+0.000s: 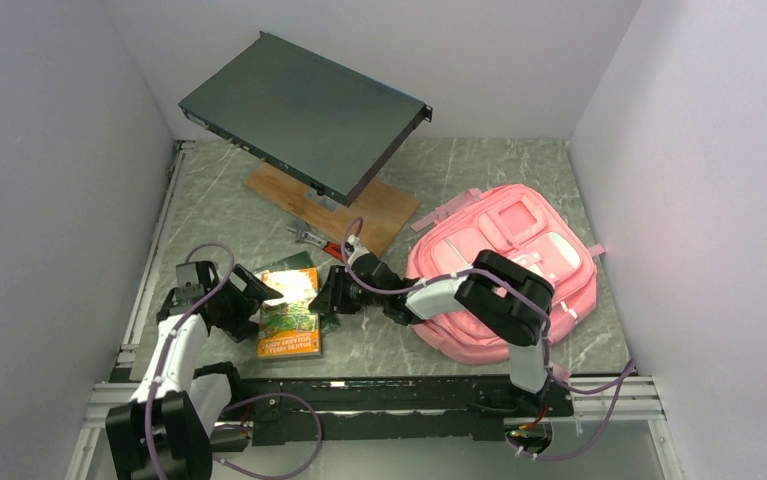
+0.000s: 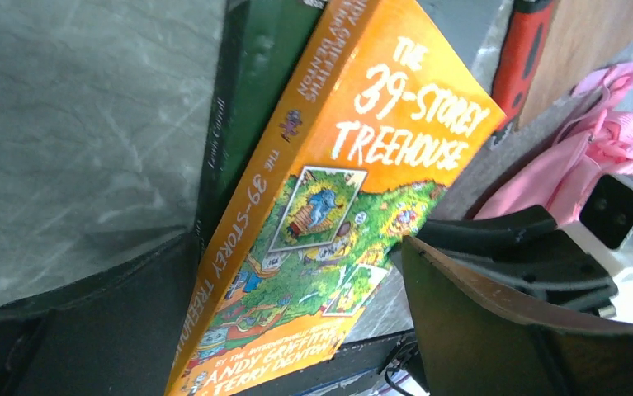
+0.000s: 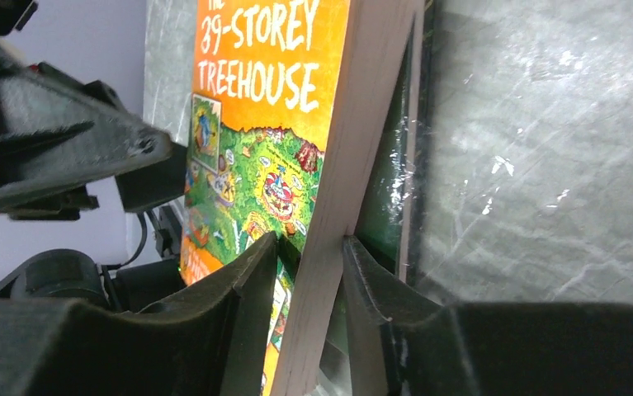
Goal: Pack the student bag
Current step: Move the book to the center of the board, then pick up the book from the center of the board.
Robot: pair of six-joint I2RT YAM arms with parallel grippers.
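Student bag beside outstretched right arm — right tool pinching orange book.

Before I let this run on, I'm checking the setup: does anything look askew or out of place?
Yes: the dark flat box at the back stands tilted over a wooden board, not flat. A red-handled tool lies loose beside the board.

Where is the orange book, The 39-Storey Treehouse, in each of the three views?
Top external: the orange book lies flat, lower left of centre.
Left wrist: the orange book fills the middle, slanting from upper right to lower left.
Right wrist: the orange book is upper left of centre, its page edge between the right gripper fingers.
Shared landmark: the dark green book under it.
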